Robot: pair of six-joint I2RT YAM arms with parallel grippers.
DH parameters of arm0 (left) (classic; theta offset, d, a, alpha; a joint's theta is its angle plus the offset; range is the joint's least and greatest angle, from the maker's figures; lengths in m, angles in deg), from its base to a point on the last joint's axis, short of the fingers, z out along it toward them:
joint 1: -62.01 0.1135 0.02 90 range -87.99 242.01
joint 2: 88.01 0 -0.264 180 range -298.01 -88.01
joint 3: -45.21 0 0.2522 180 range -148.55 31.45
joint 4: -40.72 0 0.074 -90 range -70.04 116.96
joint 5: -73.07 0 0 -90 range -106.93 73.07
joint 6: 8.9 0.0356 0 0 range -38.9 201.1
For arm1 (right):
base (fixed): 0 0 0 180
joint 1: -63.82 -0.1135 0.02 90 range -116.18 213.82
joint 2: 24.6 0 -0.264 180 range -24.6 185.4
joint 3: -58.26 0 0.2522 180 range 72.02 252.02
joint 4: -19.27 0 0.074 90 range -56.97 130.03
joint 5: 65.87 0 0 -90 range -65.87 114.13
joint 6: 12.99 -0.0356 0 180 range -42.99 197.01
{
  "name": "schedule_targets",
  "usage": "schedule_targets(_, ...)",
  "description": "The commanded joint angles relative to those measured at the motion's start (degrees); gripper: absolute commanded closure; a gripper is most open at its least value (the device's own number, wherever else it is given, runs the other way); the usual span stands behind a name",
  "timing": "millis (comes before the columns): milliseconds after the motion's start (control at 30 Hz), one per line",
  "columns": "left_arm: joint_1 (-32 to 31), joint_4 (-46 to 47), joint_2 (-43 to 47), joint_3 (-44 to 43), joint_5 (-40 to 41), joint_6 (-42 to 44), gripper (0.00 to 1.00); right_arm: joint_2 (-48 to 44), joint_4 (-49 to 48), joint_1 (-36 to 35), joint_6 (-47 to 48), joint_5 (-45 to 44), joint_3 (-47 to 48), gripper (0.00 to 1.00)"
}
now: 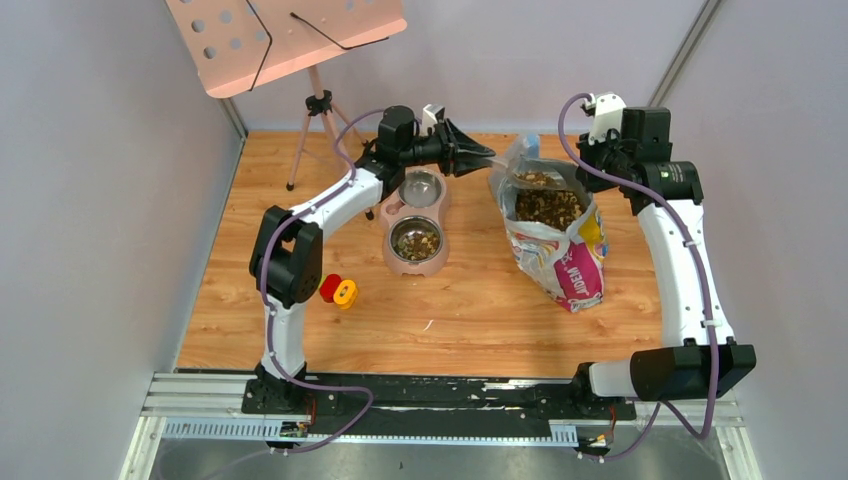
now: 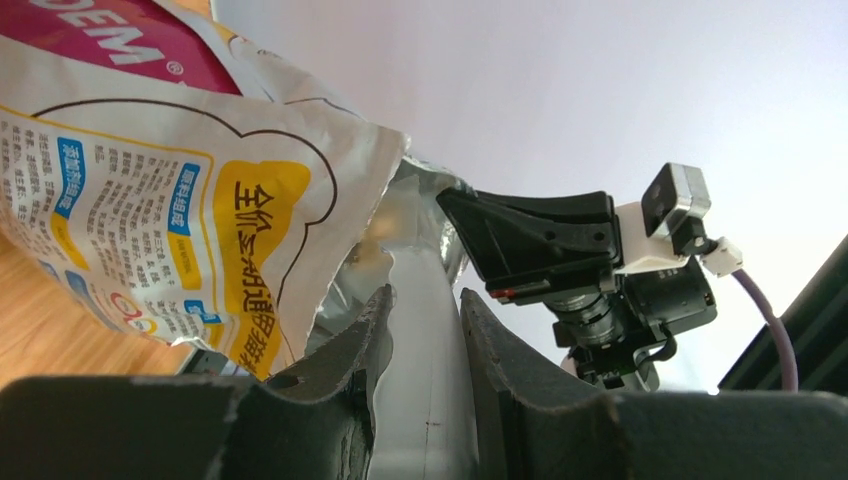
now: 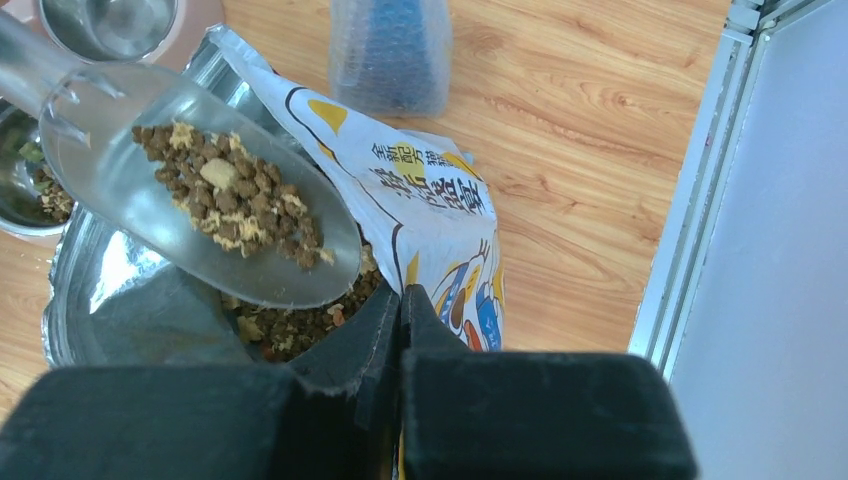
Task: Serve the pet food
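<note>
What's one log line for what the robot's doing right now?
left fingers: gripping scoop | scoop: loaded with pet food, over bag | right fingers: pinching bag rim | near bowl: some food

The wooden table bears a pink two-bowl feeder at centre, an open printed bag just right of it, a toy (red and yellow, nearer left), a tripod at the far left, and a bluish bottle behind the bag.

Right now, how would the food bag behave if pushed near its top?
Probably floppy: the bag looks crumpled at its rim. Likely bottom-heavy from the pet food inside, so it may buckle rather than slide. The right gripper seems to pinch its rim, steadying it; the left gripper holds the scoop.
</note>
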Motion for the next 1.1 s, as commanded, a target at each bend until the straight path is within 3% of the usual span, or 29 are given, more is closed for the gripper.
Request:
schedule_targets(0,-0.6,6.0,-2.8,-5.4,2.0,-1.0,1.00,-0.9,-0.5,0.3,1.5,-2.2,1.8,1.00)
schedule_targets(133,-0.3,5.3,-3.6,-7.4,0.9,0.4,1.00,-0.8,-0.4,0.3,1.7,-1.7,2.6,1.00)
schedule_targets(467,4.8,5.1,4.5,0.3,0.3,3.1,1.00,1.4,-0.5,0.3,-0.3,0.2,6.4,1.00)
schedule_targets(1067,16.5,15.7,21.8,27.0,4.9,3.9,1.00,3.0,-0.8,0.3,-0.4,2.1,7.6,1.00)
